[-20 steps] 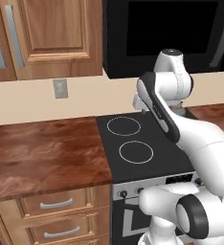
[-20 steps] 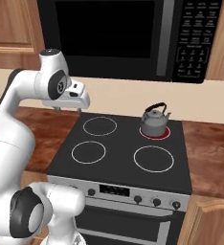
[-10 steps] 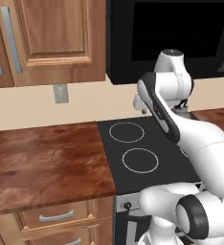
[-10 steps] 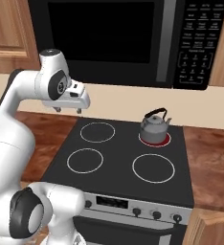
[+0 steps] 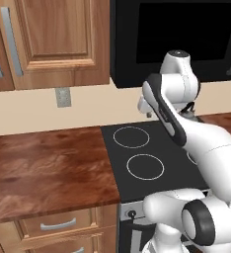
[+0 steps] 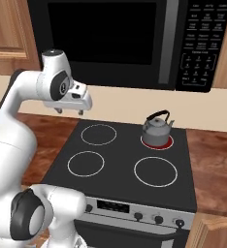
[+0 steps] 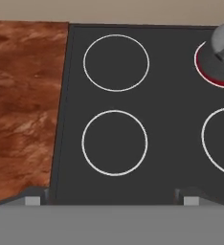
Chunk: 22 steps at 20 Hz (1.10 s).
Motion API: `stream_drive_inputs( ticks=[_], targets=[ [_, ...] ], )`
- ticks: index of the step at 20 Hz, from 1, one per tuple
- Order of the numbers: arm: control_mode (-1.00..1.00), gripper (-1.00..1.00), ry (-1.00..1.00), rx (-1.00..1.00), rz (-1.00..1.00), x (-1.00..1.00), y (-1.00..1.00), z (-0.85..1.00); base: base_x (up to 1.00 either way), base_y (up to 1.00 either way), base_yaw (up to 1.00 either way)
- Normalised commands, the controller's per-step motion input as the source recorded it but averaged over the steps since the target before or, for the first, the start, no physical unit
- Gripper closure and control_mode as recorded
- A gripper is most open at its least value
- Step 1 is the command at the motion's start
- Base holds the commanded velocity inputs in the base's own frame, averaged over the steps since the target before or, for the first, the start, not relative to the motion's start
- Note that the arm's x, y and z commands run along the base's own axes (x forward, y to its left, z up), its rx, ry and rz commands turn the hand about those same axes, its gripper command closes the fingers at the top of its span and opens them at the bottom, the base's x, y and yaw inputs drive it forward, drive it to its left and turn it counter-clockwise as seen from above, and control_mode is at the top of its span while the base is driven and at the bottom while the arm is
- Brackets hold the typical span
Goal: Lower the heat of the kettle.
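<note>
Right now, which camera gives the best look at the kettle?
The right base view: the kettle shows whole, handle and spout, on the glowing red burner. The hand view cuts it off at the edge. In the left base view the arm hides nearly all of it.

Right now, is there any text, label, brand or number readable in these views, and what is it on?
No text can be read.
The black microwave's keypad carries rows of pale markings, too small to read.
The black stove's front control panel shows a faint display strip, illegible.
The small grey metal kettle bears no visible marking.

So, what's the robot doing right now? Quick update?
End effector open, high over stove's left side. Kettle on glowing red back-right burner. Knobs untouched, path clear.
</note>
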Motion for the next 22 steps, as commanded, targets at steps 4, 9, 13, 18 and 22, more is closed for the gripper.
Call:
stream_drive_inputs(
  ticks=[4, 9, 13, 18, 22],
  targets=[
    [-1.00, -1.00, -0.04, 0.10, -0.07, -0.38, -0.44, -0.30, 0.00, 0.00, 0.00],
    [-1.00, -1.00, -0.05, 0.17, -0.20, -0.67, -0.69, -0.50, 0.00, 0.00, 0.00],
    [-1.00, -1.00, -0.07, 0.19, -0.27, -0.73, -0.67, -0.60, 0.00, 0.00, 0.00],
    [-1.00, -1.00, -0.05, 0.22, -0.31, -0.70, -0.61, -0.69, 0.00, 0.00, 0.00],
    [-1.00, -1.00, -0.04, 0.31, -0.29, -0.69, -0.70, -0.74, 0.00, 0.00, 0.00]
  ],
)
